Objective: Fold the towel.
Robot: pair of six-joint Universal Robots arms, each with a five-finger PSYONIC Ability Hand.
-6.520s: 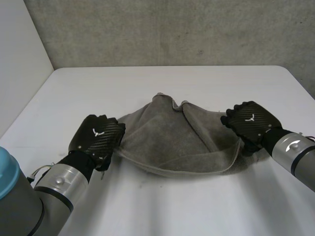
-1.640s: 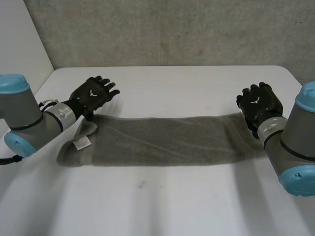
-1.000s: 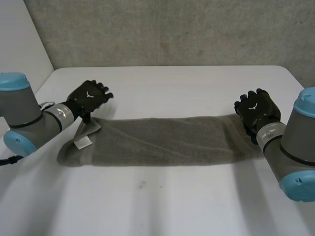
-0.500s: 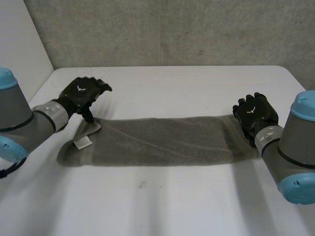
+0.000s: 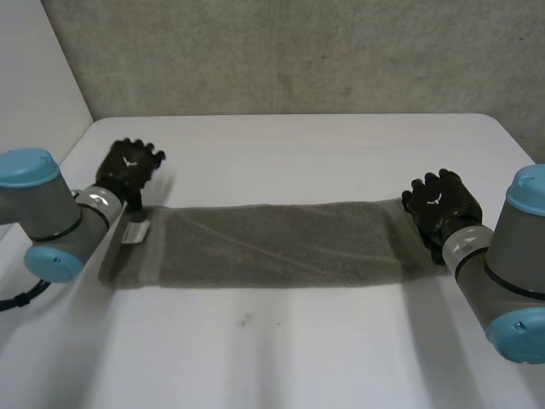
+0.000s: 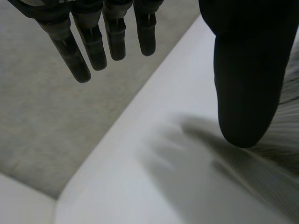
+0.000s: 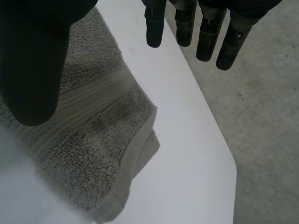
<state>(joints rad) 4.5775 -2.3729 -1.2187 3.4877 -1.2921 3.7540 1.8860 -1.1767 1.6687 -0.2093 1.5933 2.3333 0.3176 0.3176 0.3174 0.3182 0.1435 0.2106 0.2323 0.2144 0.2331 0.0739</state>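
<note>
The grey towel [image 5: 281, 243] lies as a long, doubled band across the middle of the white table [image 5: 298, 349], with a white label [image 5: 134, 232] at its left end. The left hand [image 5: 128, 166] is at that end's far corner and the right hand [image 5: 438, 202] at the far corner of the other end. Each hand has straight fingers held apart from the thumb and grips nothing.

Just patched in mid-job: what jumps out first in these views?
A grey towel lies stretched in a long, narrow band across the middle of the white table, with a small white label at its left end. The left hand sits at the towel's far left corner and the right hand at its right end, both open and holding nothing.
</note>
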